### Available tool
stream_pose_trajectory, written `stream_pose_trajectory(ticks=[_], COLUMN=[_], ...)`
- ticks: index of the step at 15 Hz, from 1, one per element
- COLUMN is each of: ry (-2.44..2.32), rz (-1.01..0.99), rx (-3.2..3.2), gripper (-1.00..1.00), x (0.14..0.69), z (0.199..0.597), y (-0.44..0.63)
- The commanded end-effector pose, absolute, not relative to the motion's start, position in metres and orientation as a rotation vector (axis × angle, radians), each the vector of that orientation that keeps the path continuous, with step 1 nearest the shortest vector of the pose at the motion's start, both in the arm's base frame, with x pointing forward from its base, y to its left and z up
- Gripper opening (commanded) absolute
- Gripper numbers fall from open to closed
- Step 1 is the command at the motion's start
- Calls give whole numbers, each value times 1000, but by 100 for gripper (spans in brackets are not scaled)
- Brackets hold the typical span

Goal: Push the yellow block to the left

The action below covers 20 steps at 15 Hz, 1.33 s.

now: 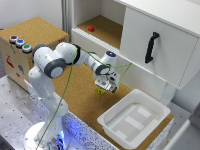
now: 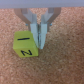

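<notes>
The yellow block (image 2: 25, 44) is a small yellow-green cube with black marks on two faces, lying on the cork surface. In the exterior view the yellow block (image 1: 100, 90) sits just below the arm's hand, near the middle of the cork table. My gripper (image 2: 39, 38) stands right beside the cube, its fingers (image 2: 44, 34) close together and touching or nearly touching the cube's side. Nothing sits between the fingers. The gripper (image 1: 106, 88) is low over the table, on the exterior view's right of the cube.
A white plastic tray (image 1: 111, 119) stands on the exterior view's right of the gripper. A small red block (image 1: 91, 28) rests on the shelf behind. A cabinet door with a black handle (image 1: 151, 47) hangs at upper right. A wooden box with buttons (image 1: 20, 42) is at left.
</notes>
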State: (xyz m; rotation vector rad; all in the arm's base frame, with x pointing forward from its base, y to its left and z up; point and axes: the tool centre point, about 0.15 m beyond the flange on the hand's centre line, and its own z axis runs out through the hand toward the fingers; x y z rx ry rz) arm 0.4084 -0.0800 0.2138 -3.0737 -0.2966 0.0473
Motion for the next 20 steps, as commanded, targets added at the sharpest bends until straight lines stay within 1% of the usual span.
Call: stream_pose_trajectory(ticks=[1, 10, 16, 20], ry=[-295, -362, -368, -326], rz=[84, 90, 115, 135], rx=[-3041, -3045, -3045, -3059], gripper=[-100, -100, -100, -100], x=[408, 410, 402, 392], z=[206, 217, 220, 234], y=[-54, -14, 3, 1])
